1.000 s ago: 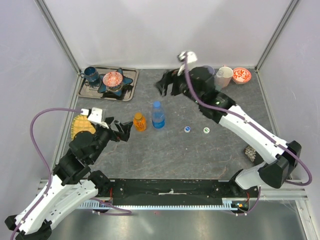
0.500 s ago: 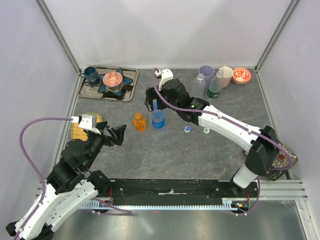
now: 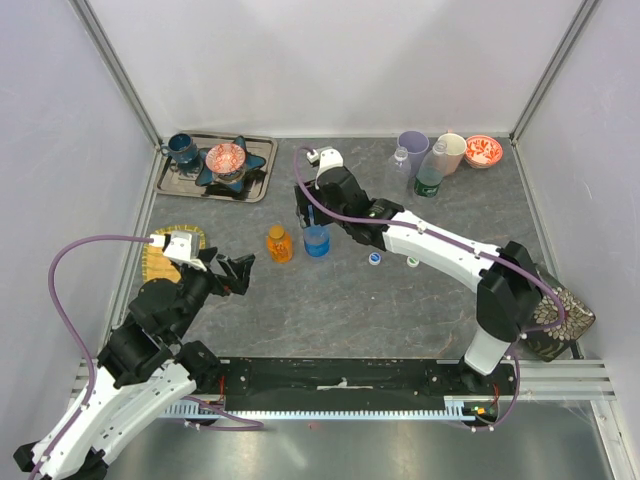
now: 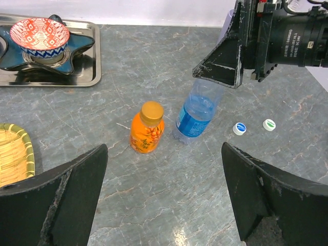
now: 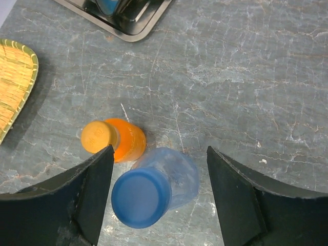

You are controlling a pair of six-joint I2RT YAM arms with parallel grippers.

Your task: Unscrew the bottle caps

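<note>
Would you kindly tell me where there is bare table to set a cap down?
Widest bare patch: the near-centre table, bordered by the orange bottle, blue bottle, loose caps and arm bases. Another lies between the red bowl and the right forearm. Crowded: around the two bottles, under the open right gripper, and the back-right cluster of cups.

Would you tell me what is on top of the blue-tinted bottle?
Its blue cap is on the blue-tinted bottle, with the open right gripper poised above it, fingers on either side. In the overhead view the gripper hides the cap; contact cannot be judged.
</note>
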